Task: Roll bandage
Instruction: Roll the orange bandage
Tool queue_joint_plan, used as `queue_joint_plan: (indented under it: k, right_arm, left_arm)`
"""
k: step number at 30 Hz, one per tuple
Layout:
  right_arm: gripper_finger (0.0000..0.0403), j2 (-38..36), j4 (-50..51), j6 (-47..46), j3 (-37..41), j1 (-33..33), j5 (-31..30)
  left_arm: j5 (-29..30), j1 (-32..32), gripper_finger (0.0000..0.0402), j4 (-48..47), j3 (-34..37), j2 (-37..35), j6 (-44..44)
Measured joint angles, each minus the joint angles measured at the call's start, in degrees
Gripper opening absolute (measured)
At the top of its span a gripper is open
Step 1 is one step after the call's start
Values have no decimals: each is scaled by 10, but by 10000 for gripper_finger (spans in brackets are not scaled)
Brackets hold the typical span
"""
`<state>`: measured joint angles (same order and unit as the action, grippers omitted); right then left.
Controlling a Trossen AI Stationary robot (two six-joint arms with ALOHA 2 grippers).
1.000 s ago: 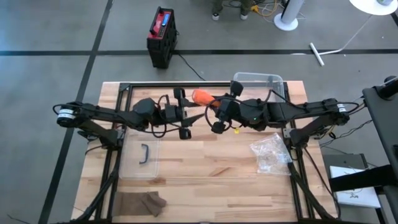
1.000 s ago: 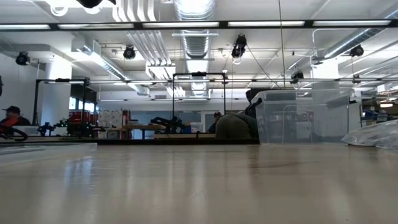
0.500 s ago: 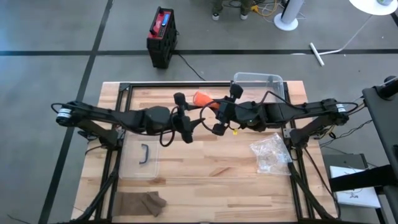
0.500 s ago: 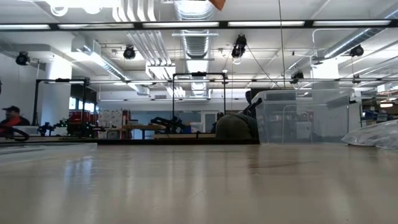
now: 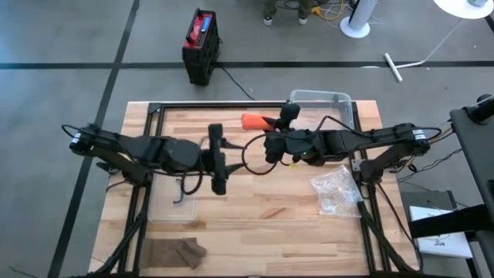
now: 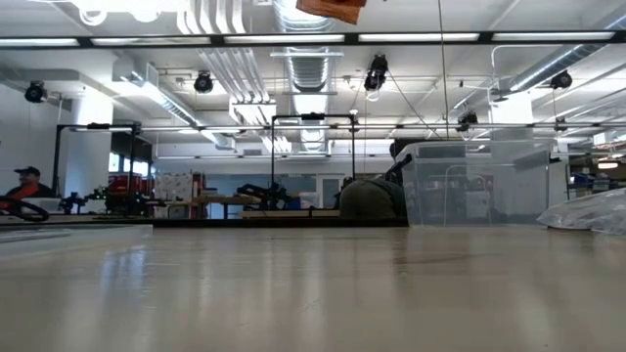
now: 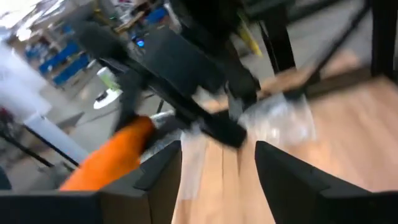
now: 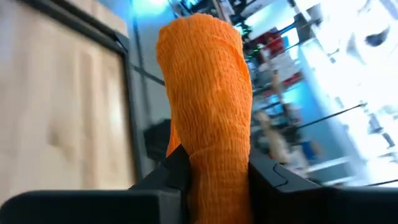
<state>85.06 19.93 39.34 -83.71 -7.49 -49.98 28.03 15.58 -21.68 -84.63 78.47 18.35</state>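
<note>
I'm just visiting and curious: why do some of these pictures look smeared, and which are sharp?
Left wrist view: motion-smeared, the orange bandage streaky. Right wrist view: bandage sharp between the right gripper, the room beyond blurred. Low view: ceiling lights glare on the table. High view: evenly lit, crisp.

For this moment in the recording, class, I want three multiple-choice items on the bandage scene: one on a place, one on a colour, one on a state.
1. Where does the clear plastic bin stand?
A. at the table's far edge, right of centre
B. on the floor
C. at the near left corner

2. What colour is the bandage roll?
A. white
B. orange
C. blue

3. What is the state of the right tool?
A. open and empty
B. shut on the bandage roll
C. resting flat on the table

Answers: 1 A, the high view shows it there. 2 B, orange in the right wrist view. 3 B, its fingers press the roll's two sides.
</note>
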Motion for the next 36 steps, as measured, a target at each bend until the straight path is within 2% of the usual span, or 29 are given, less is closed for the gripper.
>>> queue_joint_plan:
  k: [3, 7, 12, 14, 21, 36]
  right_arm:
    - [89, 10, -10, 94, 0, -1, -25]
    - [88, 33, -49, 207, 0, -3, -54]
    - [82, 67, -101, 316, -4, -3, -97]
    - [83, 71, -104, 331, -7, -3, -100]
    - [90, 87, -101, 357, -28, -3, -101]
    - [91, 82, -102, 384, -33, -11, -101]
  left_arm:
    - [15, -17, 211, -32, -44, 0, -77]
    - [6, -65, 236, -79, -83, 2, -103]
    - [-91, -131, 256, -99, -81, 11, -106]
    - [-109, -148, 258, -113, -75, 18, -107]
    - [-108, -172, 252, -139, -69, 40, -84]
    - [-97, -175, 266, -150, -73, 39, -64]
